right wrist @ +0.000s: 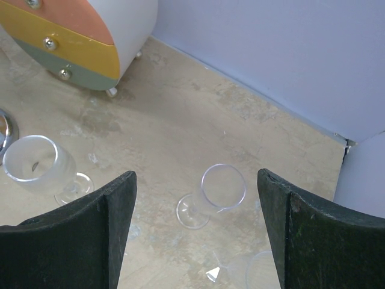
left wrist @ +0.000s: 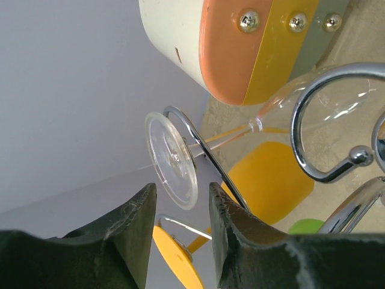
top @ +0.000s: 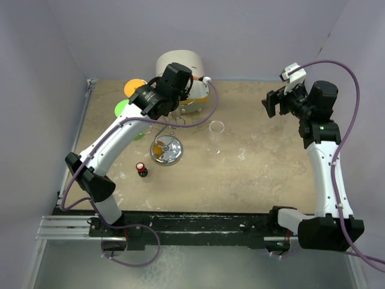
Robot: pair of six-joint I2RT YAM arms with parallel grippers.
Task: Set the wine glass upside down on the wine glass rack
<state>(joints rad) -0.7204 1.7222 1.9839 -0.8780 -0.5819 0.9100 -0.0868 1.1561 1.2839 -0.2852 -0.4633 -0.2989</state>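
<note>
Chrome wire of the wine glass rack [left wrist: 360,157] held the wine glass [left wrist: 171,159] by its stem. The foot sat just beyond the left hand [left wrist: 180,195], whose jaws stood parted and empty. The clear bowl was half lost behind a scroll, and from above it could not be made out under the arm. The right hand [right wrist: 197,177] gaped wide and held nothing. Three other glasses [right wrist: 216,192] stood beyond it on the surface [right wrist: 240,120].

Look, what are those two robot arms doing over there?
The left gripper is at the wine glass rack, fingers open right behind a wine glass whose stem sits in one of the rack's wire arms. It isn't holding the glass. The right gripper hovers open off to the side, above three more glasses standing on the table.
</note>
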